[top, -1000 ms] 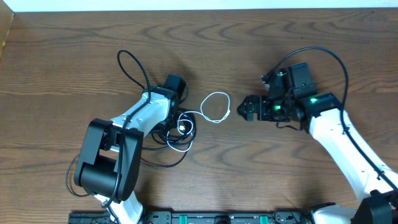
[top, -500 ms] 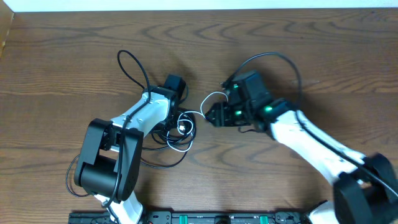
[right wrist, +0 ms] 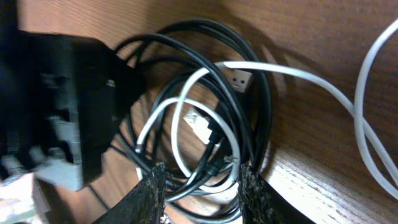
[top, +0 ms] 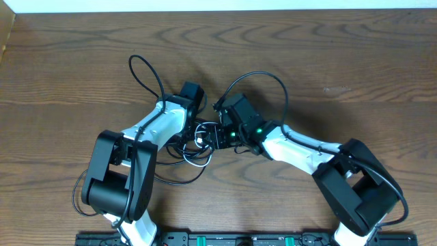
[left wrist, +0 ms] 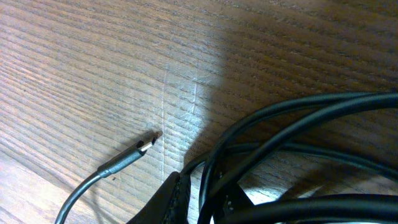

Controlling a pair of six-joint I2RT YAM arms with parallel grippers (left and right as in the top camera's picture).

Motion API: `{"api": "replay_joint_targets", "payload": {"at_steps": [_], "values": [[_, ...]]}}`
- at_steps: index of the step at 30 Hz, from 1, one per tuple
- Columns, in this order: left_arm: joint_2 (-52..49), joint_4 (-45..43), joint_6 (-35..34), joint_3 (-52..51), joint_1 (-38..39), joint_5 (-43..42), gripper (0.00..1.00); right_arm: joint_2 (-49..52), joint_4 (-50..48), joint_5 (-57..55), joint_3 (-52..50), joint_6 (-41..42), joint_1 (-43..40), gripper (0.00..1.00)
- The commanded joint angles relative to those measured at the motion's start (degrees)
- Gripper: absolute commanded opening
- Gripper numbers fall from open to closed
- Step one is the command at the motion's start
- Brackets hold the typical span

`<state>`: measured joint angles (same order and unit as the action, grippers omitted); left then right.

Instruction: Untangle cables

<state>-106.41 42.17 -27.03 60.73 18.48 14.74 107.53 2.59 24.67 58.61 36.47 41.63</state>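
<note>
The cables lie in one tangle of black and white cords at the table's middle. My left gripper is low in the tangle, shut on a black cable. A loose dark plug end lies on the wood just ahead of it. My right gripper reaches into the tangle from the right. Its fingers stand partly apart around white and black strands. The white cable runs off to the right from its plug over the black coil.
The left arm's black body sits close against the tangle's left side. Each arm's own thick black cord arches above the wood, one at the left and one at the middle. A black rail lines the front edge.
My right arm has swung left across the table to the tangle, covering the white loop, and its jaws have narrowed. The left arm has not moved.
</note>
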Motion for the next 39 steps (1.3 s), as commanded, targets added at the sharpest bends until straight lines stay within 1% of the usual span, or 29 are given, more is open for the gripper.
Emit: {"api": "replay_joint_targets", "payload": {"at_steps": [1,5,11,18,30,34,39], "values": [[-3.2,0.4,-0.5,-2.4,-0.2,-2.7,0.20,1.5,-0.2,-5.0,-0.3,0.2,1.1,0.37],[-3.2,0.4,-0.5,-2.4,-0.2,-2.7,0.20,1.5,-0.3,-6.2,-0.3,0.2,1.4,0.38],[-3.2,0.4,-0.5,-2.4,-0.2,-2.7,0.20,1.5,-0.4,-6.5,-0.3,0.2,1.7,0.36],[-3.2,0.4,-0.5,-2.4,-0.2,-2.7,0.20,1.6,-3.8,-7.5,-0.3,0.2,3.5,0.35],[-3.2,0.4,-0.5,-2.4,-0.2,-2.7,0.20,2.0,-3.6,-10.8,-0.3,0.4,4.9,0.34],[-3.2,0.4,-0.5,-2.4,-0.2,-2.7,0.20,3.1,-4.0,-11.7,-0.3,0.4,5.1,0.33],[-3.2,0.4,-0.5,-2.4,-0.2,-2.7,0.20,6.1,-5.1,-12.3,-0.3,3.0,5.1,0.32]]}}
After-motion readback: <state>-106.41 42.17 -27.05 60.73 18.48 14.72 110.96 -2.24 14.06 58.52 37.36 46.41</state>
